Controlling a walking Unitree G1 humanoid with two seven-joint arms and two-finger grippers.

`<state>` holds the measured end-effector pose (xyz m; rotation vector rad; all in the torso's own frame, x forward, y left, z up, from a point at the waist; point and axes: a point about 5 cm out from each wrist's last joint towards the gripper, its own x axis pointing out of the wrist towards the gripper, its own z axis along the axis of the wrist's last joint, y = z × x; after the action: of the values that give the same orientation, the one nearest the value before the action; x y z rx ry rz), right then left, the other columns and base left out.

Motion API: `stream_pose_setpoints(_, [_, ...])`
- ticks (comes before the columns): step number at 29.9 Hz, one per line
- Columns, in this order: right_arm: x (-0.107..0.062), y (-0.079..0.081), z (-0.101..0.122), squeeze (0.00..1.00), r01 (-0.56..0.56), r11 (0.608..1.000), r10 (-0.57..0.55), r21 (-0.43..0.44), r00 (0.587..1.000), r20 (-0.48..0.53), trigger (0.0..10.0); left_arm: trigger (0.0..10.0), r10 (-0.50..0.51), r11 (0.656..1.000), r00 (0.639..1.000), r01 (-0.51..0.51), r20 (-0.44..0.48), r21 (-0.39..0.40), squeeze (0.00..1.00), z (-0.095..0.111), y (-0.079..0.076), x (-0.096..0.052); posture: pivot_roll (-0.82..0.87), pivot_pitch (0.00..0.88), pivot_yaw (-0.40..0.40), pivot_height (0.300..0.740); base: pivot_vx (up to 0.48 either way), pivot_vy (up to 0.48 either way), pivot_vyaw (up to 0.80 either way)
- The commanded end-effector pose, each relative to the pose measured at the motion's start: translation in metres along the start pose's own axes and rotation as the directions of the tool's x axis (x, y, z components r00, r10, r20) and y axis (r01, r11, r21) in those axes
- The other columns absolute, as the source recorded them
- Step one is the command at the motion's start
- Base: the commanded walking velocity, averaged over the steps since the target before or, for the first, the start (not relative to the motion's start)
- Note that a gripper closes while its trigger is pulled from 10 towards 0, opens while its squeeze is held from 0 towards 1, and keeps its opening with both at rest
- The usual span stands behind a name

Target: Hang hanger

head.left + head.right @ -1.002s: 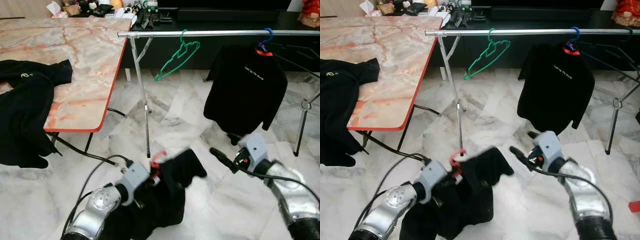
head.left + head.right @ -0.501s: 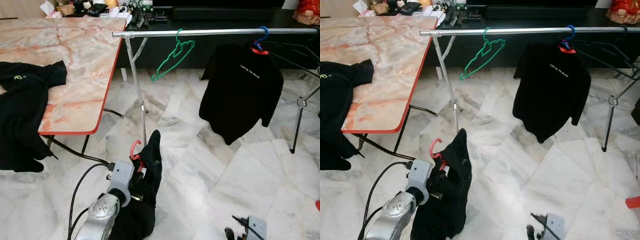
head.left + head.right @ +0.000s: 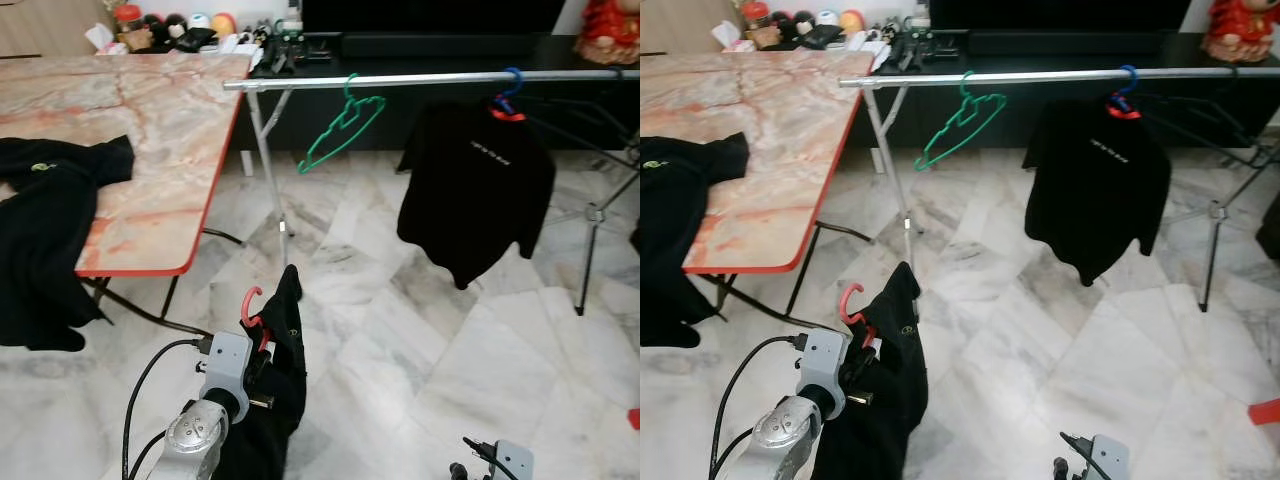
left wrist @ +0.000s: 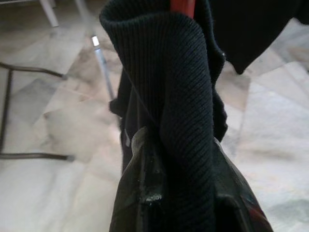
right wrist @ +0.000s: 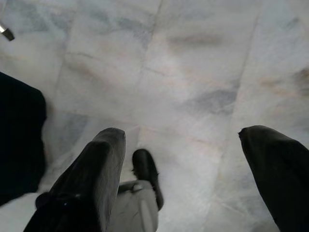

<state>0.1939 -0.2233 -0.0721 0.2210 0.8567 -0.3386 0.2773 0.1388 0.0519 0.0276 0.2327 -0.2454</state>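
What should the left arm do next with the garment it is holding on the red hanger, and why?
Probably raise the left gripper up and forward toward the metal rail. It is shut on the red hanger, whose black garment hangs low near the marble floor, well below the rail. The rail looks bare between the green hanger and the hung black shirt, a likely spot.

Ahead of me the rail point(image 3: 420, 77) has bare room between the green hanger point(image 3: 340, 128) and the hung black shirt point(image 3: 478, 185), and more bare rail beside the green hanger toward the surface point(image 3: 150, 140). The rail's upright leg point(image 3: 270, 170) stands below that end.
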Motion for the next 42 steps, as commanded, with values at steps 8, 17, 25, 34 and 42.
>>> stream_pose_setpoints(8, [0.000, 0.001, -0.005, 0.00, -0.006, 1.000, 0.007, 0.009, 0.999, -0.040, 10.0, 10.0, 0.065, 0.998, 0.998, -0.066, 0.024, 0.004, 0.00, 0.001, 0.014, 0.000, 0.00, 0.013, -0.009, 0.740, 0.000, -0.435, 0.00])
stream_pose_setpoints(17, [0.003, 0.008, 0.008, 0.00, -0.026, 1.000, 0.026, -0.008, 1.000, -0.013, 10.0, 10.0, 0.081, 0.996, 0.996, -0.082, 0.034, 0.018, 0.00, 0.005, 0.022, 0.002, 0.01, 0.000, -0.005, 0.740, 0.000, -0.434, 0.00])
stream_pose_setpoints(25, [0.002, 0.001, 0.007, 0.00, -0.004, 1.000, 0.004, 0.008, 1.000, -0.025, 10.0, 10.0, 0.055, 0.998, 0.998, -0.056, 0.022, 0.029, 0.00, -0.001, 0.023, -0.004, 0.01, 0.042, -0.004, 0.740, 0.000, -0.217, 0.00])
stream_pose_setpoints(34, [0.002, 0.001, 0.007, 0.00, -0.007, 1.000, 0.007, 0.012, 1.000, -0.016, 10.0, 10.0, 0.046, 0.998, 0.998, -0.047, 0.035, 0.029, 0.00, 0.001, 0.023, -0.007, 0.01, 0.069, 0.002, 0.740, 0.126, 0.000, 0.00])
stream_pose_setpoints(42, [0.002, 0.000, 0.005, 0.00, -0.009, 1.000, 0.009, 0.009, 1.000, -0.018, 10.0, 10.0, 0.047, 0.998, 0.998, -0.048, 0.034, 0.029, 0.00, 0.001, 0.025, -0.009, 0.02, 0.090, 0.009, 0.740, 0.396, 0.000, 0.00])
